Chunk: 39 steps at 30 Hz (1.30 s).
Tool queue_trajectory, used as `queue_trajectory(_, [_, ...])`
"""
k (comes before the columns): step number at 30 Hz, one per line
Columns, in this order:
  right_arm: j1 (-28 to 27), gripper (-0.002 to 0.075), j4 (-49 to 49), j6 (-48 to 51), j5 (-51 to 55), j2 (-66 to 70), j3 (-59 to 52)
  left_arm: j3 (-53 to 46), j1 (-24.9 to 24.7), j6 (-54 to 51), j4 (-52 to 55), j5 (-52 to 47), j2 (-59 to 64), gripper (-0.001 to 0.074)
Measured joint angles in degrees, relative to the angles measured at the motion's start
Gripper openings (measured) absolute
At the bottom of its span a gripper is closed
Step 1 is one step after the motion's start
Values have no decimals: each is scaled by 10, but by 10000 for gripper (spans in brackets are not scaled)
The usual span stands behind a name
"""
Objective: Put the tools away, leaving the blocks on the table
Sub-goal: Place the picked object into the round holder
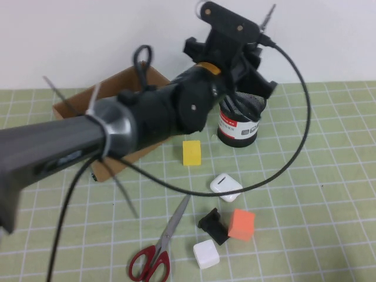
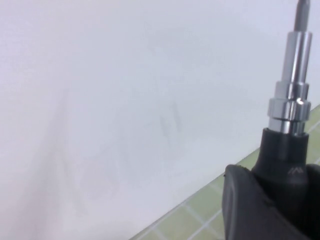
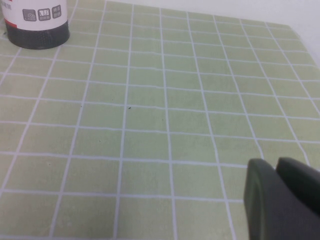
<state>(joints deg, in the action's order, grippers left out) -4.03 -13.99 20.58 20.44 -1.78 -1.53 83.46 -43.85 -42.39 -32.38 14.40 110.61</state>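
My left gripper (image 1: 254,56) is raised above the black mesh cup (image 1: 239,126) and is shut on the black-handled screwdriver (image 2: 292,120), whose steel shaft (image 1: 268,17) points up. Its fingers (image 2: 245,205) clamp the handle. The red-handled scissors (image 1: 158,249) lie at the front of the green grid table (image 1: 329,176). The yellow block (image 1: 192,152), orange block (image 1: 241,224) and white block (image 1: 206,254) lie on the mat. The thin black rod-like tool is out of view. My right gripper (image 3: 280,200) shows only in its wrist view, shut and empty above bare mat.
An open cardboard box (image 1: 70,108) stands at the back left, partly behind my left arm. A white earbud case (image 1: 225,184) and a small black clip (image 1: 214,226) lie among the blocks. The cup also shows in the right wrist view (image 3: 35,22).
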Motion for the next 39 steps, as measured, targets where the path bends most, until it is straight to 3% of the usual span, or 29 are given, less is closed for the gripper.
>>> queue_trajectory(4, [0, -6, 0, 0, 0, 0, 0, 34, 0, 114, 61, 2, 40, 178])
queue_trajectory(10, [0, -6, 0, 0, 0, 0, 0, 41, 0, 198, 72, 50, 80, 178])
queue_trajectory(16, [0, -6, 0, 0, 0, 0, 0, 41, 1, 207, 101, 66, 100, 178])
queue_trajectory(22, [0, -6, 0, 0, 0, 0, 0, 42, 1, 197, 128, 66, 100, 305])
queue_trajectory(26, [0, -6, 0, 0, 0, 0, 0, 42, 1, 133, 129, 15, 90, 328])
queue_trajectory(29, [0, -6, 0, 0, 0, 0, 0, 42, 1, 74, 130, -33, 70, 275])
queue_trajectory(34, [0, -6, 0, 0, 0, 0, 0, 42, 2, -43, 150, -160, 3, 55])
queue_trajectory(39, [0, -6, 0, 0, 0, 0, 0, 42, 2, -115, 235, -315, -86, 7])
